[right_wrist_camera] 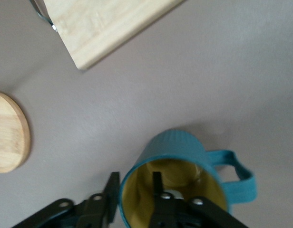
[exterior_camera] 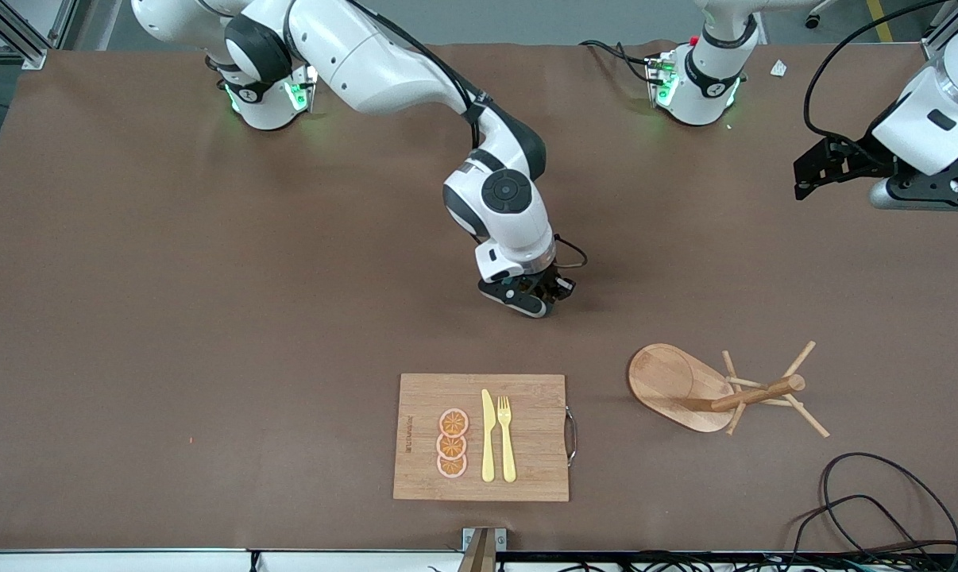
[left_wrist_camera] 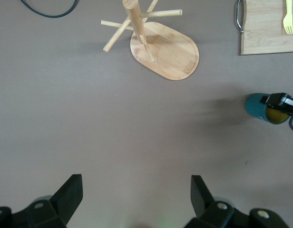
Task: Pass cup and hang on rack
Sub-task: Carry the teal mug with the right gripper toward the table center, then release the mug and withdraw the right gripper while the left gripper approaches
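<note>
A right pincer point(exterior_camera: 536, 295) straddles the rim of a dark teal mug point(right_wrist_camera: 177, 183) near the middle of the desk point(exterior_camera: 169, 318), one finger down the mustard-yellow inside and the other against the ribbed outer wall; whether the wall is pinched or the jaws stand slightly slack cannot be told. The mug appears to rest upright on the desk, its handle clear of the fingers, farther from the front camera than the bamboo cutting board point(exterior_camera: 423, 397) that carries a yellow knife point(exterior_camera: 488, 437), a yellow fork point(exterior_camera: 507, 438) and three orange slices point(exterior_camera: 452, 442).

The left pincer point(left_wrist_camera: 137, 194) waits, jaws wide and empty, above the desk's edge at the left arm's end. The wooden mug tree point(exterior_camera: 721, 388) stands between the two, just beside the board.

The chief hazard, by the look of it, is the one-wall rim hold: a loose or off-centre grip could let the mug swing, tip or drop during the pass. The handle's heading also matters, since a poor handover would leave it turned away from the thin angled pegs. A low transit toward the left arm risks clipping those pegs and toppling the tree.
</note>
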Robot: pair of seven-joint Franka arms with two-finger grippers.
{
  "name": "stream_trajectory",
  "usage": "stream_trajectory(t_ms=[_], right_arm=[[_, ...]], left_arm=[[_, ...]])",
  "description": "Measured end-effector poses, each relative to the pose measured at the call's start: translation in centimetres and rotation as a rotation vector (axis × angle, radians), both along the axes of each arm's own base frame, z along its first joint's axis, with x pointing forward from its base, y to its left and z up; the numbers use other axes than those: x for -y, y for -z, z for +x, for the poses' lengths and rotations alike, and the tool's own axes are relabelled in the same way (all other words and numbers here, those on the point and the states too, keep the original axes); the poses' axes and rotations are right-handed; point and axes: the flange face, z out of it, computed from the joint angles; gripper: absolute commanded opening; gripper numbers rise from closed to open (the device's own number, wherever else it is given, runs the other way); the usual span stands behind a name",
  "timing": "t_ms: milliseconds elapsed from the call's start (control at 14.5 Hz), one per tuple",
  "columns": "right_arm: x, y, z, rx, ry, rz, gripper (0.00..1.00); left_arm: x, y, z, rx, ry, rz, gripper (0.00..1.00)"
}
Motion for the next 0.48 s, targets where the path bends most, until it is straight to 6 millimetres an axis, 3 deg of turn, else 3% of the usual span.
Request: stream_trajectory(t_ms=[138, 277, 346, 484], right_arm=[[1.4, -2.5, 1.6, -0.003, 0.019, -0.01, 1.0], [3.7, -6.4, 3.8, 0.014, 0.017, -0.022, 1.0], [5.7, -8.3, 5.3, 0.029, -0.011, -0.035, 1.0], [12.0, -11.8, 9.7, 0.061, -0.106, -0.077, 1.0]], left_arm=[[0.0, 0.0, 0.0, 0.0, 0.0, 0.0, 1.0], [0.0, 0.0, 0.0, 0.0, 0.0, 0.0, 1.0], [0.0, 0.0, 0.0, 0.0, 0.0, 0.0, 1.0], [0.0, 0.0, 0.0, 0.0, 0.001, 0.0, 1.0]])
